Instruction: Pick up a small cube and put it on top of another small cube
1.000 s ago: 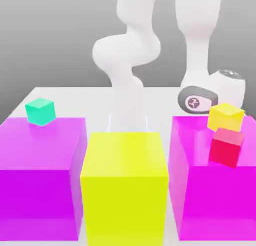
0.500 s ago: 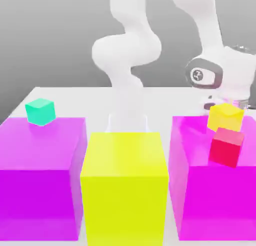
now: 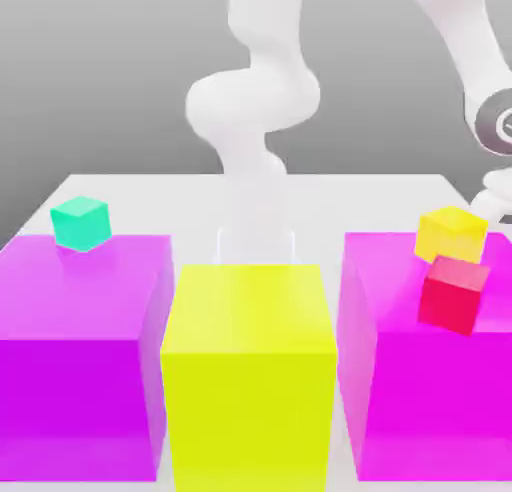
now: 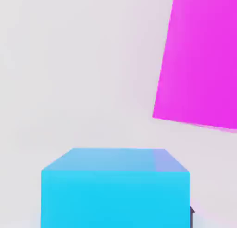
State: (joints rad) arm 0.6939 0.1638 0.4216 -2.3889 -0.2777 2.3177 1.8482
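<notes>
1. The small bright sky-blue cube sits right at the gripper, clenched between the fingers, lifted above the white table beside a big magenta block.
2. Since a second ago, the arm has risen and swung toward the exterior view's right, away from the small yellow cube.

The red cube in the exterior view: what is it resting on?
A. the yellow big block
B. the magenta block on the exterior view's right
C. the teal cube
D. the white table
B: the red cube sits on top of the magenta block on the exterior view's right, just in front of the small yellow cube.
</notes>
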